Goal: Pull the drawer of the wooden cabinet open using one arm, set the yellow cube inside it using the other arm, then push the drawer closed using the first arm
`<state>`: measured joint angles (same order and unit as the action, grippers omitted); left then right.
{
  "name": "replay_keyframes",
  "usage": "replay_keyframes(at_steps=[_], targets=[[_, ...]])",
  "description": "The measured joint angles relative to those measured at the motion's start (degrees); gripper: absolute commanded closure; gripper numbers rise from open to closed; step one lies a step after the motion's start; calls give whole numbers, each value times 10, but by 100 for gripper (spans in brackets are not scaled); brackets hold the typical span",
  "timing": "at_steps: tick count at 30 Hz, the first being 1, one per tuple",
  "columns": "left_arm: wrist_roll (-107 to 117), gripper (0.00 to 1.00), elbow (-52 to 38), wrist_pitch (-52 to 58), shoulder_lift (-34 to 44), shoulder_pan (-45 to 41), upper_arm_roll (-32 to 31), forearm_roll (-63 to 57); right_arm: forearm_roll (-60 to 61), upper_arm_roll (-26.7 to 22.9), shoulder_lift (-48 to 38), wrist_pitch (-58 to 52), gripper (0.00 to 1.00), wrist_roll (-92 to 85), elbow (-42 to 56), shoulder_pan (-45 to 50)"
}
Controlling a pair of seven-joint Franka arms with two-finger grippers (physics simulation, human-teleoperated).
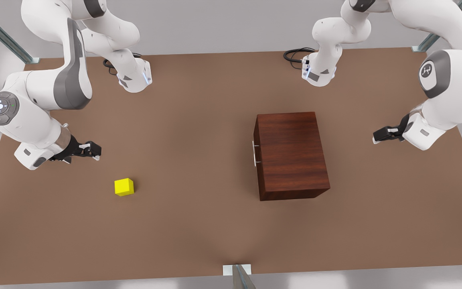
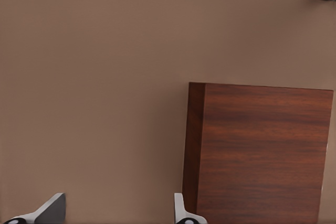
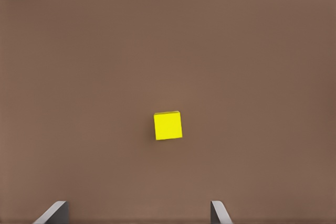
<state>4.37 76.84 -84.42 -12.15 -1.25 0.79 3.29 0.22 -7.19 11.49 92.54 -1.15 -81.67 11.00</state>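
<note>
Broadly, flat brown tabletop (image 1: 199, 132) across nearly whole front view, grey floor round its edges. Boxy dark reddish-brown wooden cabinet (image 1: 291, 154) w/ horizontal grain right of centre in front view, standing on tabletop; also lower right of left wrist view (image 2: 262, 156). Drawer (image 1: 256, 154) on cabinet's face turned toward front view's left, flush w/ cabinet body, i.e. closed; thin silver bar handle (image 1: 254, 153) on that face, nothing touching it.

Two white Franka arms: bases at upper left and upper right of front view, black cables coiled by each base.

Arm at front view's right carries left gripper (image 1: 376, 135), at right edge of frame, well apart from cabinet, on side away from handle, above tabletop. Black fingers w/ pale tips, pointed toward front view's left. Left wrist view: two pale fingertips (image 2: 50, 209) at bottom edge, wide gap between, spread apart, holding nothing; cabinet just past one tip.

Arm at front view's left carries right gripper (image 1: 92, 151), left-centre of frame, above tabletop, near yellow cube but not touching. Right wrist view: two grey fingertips (image 3: 55, 212) at bottom edge, wide apart, nothing held.

Small bright yellow plain cube (image 1: 124, 187) lower left of centre in front view, resting on bare tabletop, just below and right of right gripper in frame, well apart from cabinet; near centre of right wrist view (image 3: 168, 125), ahead of fingertips, in line w/ gap between them.
</note>
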Motion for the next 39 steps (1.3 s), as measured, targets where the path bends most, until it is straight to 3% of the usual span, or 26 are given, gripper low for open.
replay_keyframes(at_steps=[2,9,13,21,27,29,39], targets=[[-4,0,0,-2,-13,-25,-1,-4,0,0,0,0,0,1,0,-1],[72,0,-10,-22,-116,-356,-3,-42,4,-1,111,52,0,-3,-14,-9],[157,0,-11,-41,-180,-438,-3,-92,5,3,176,105,0,-4,-23,-5],[311,0,-11,-104,-243,-468,-3,-144,37,8,270,154,0,-6,-31,-28],[389,5,-12,-158,-261,-468,-3,-183,32,8,265,196,0,-8,-107,-33],[408,15,-14,-172,-265,-467,-3,-188,24,8,262,205,0,-8,-116,-34],[468,15,-15,-200,-274,-463,0,-194,13,18,272,244,0,-11,-142,-33]])
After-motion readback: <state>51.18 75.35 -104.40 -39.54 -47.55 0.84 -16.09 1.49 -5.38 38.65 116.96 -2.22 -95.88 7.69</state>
